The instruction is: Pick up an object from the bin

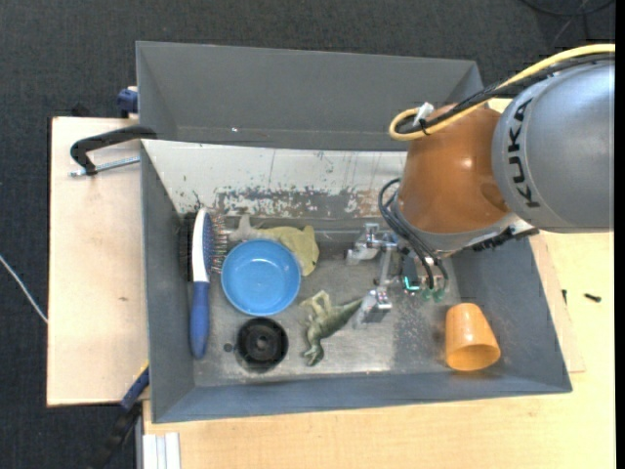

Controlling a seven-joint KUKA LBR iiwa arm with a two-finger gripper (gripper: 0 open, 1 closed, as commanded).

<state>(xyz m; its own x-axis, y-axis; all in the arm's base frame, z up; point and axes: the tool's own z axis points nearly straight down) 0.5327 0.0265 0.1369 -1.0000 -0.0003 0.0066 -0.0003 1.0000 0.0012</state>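
Even, fairly bright light is falling from above onto the grey bin [527,311]. Its far inner wall [293,169] is glowing pale, while its left wall [164,262] is showing darker. The arm's orange cover [444,179] is carrying a soft sheen and is throwing a dim shadow onto the bin's bottom at the right. The blue bowl [260,276] is casting hardly any shadow. The dark floor [293,8] around is giving back little light.

I see a small green toy dinosaur [320,326] lying flat on the floor of the bin [415,345] near the front wall, just right of a black round disc [261,341], below the blue bowl [260,276].
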